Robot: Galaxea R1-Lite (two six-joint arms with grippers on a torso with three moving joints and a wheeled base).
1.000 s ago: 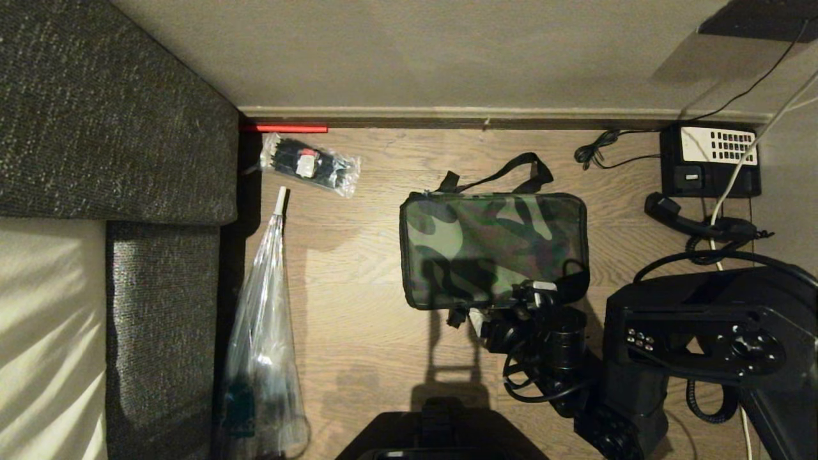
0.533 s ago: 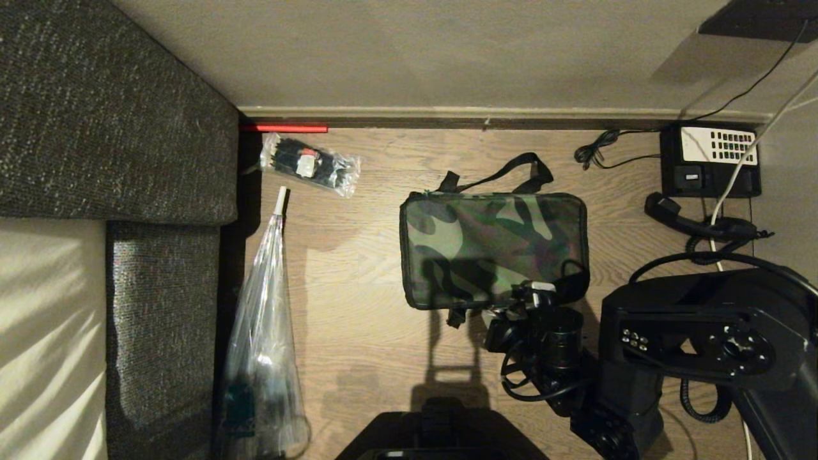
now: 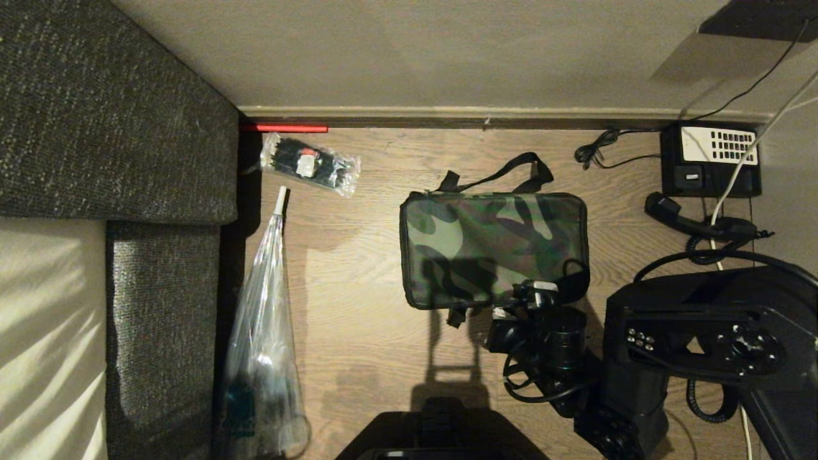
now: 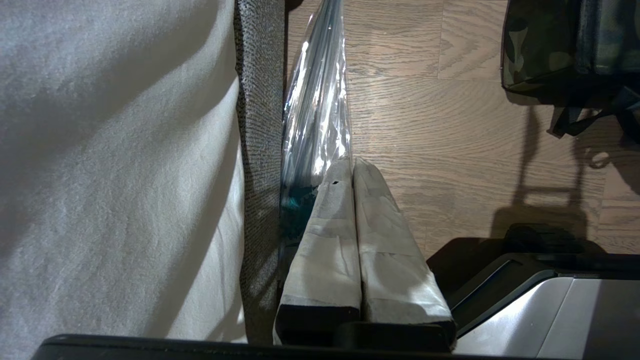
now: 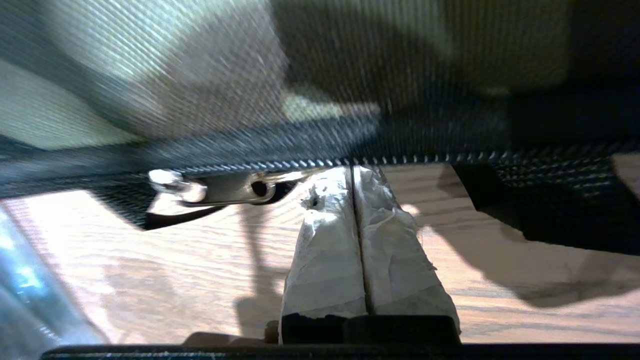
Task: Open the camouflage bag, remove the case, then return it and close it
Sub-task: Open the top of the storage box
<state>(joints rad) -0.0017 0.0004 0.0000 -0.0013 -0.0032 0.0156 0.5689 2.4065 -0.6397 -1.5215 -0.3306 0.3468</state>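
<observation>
A wide wood-grain plank floor [image 3: 358, 300] runs up to a pale baseboard, and a dark grey woven sofa [image 3: 108, 115] with a cream cushion fills the robot's left side. The boxy green, dark and tan camouflage fabric bag [image 3: 492, 246] lies flat on the floor in the middle, zipped shut, its black strap looping toward the wall. A long clear plastic umbrella [image 3: 265, 358] lies beside the sofa, well apart from the camouflage bag. A black telephone with a white keypad [image 3: 709, 160] sits by the wall on the right, its handset off beside it. A small clear packet of black items [image 3: 310, 164] lies near the sofa corner.

The right gripper [image 5: 353, 172] is at the near edge of the camouflage bag, its taped fingers [image 5: 325, 250] pressed together, tips against the black zip line, just beside the metal zip pull [image 5: 225, 187]; whether they pinch anything cannot be told. The left gripper [image 4: 351, 164] hangs low beside the sofa, its fingers closed on nothing.
</observation>
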